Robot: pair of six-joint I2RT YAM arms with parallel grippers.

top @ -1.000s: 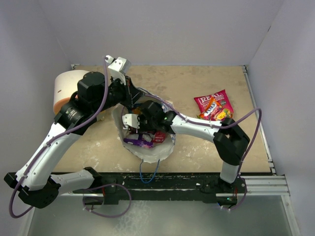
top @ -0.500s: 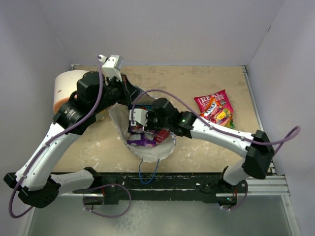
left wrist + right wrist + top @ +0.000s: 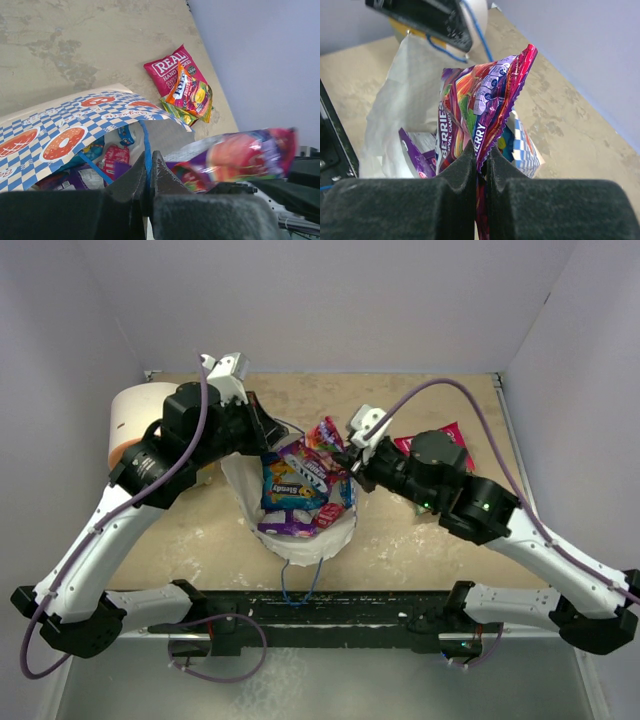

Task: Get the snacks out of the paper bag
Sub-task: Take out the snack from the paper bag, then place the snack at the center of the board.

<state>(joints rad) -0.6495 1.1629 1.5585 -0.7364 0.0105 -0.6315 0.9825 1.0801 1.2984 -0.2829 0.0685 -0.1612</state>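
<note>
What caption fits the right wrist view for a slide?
Right gripper shut on a purple-red candy packet, the open paper bag beyond it.

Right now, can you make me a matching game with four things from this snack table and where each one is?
Things:
1. pink-red REAL packet
2. berry candy packet
3. blue cord handle
4. blue packet

Places:
A. pinched in the left tool
B. inside the paper bag
C. lying on the table
D. held by the right tool

Pairs: 1-C, 2-D, 3-A, 4-B.
</note>
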